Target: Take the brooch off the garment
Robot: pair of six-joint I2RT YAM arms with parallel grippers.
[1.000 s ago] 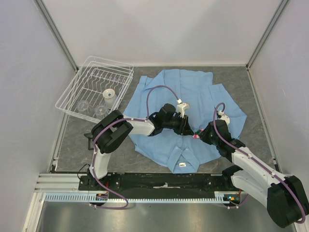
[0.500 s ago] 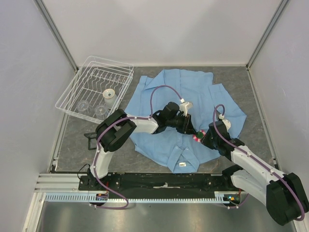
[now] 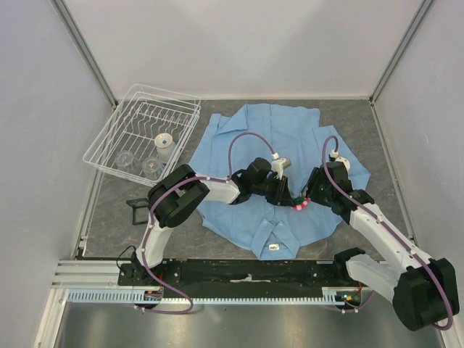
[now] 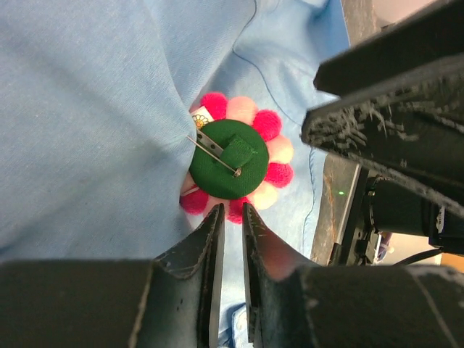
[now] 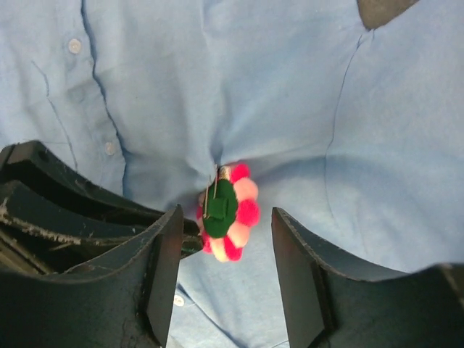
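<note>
Brooch [image 4: 233,161]: green back outward, pink-red pompom rim, apparently pinned to garment [image 4: 87,109].

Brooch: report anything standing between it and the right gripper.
Nothing visible does. The brooch shows, green back up, in the open gap between the fingers of the right gripper. The left gripper sits at its edge, to one side. It is still pinned into the garment.

grey mottled counter [image 3: 109,203]; plain pale walls [image 3: 239,43] on three sides; metal posts [image 3: 85,51] at the far corners; soft, even light
</note>
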